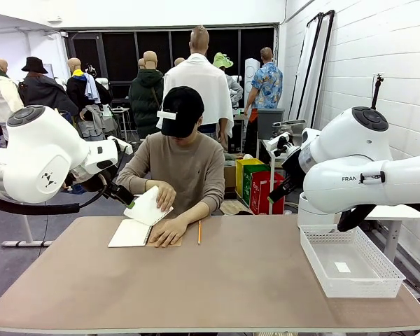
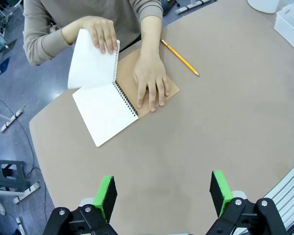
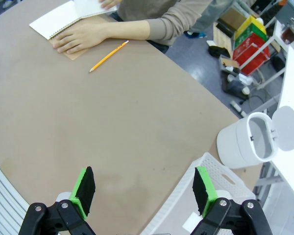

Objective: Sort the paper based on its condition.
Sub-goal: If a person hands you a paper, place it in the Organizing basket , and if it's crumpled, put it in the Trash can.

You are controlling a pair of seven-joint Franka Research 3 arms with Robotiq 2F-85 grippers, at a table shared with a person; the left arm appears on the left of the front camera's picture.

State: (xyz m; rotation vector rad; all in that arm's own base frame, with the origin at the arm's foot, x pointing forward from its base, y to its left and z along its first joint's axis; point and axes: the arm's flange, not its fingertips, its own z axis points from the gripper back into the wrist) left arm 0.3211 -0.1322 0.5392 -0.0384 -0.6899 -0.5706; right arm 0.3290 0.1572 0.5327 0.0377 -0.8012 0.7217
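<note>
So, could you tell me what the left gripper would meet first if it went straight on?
Probably the left gripper would meet bare table just short of the notebook, though depth is unclear.

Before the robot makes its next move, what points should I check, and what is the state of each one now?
1. Left gripper open: ok.
2. Right gripper open: ok.
3. Sheet free on the table: not ok, the person's hand holds it up at the notebook.
4. Sheet's condition readable: cannot tell.
5. Basket standing on the table: ok.
6. Pencil away from both grippers: ok.
</note>
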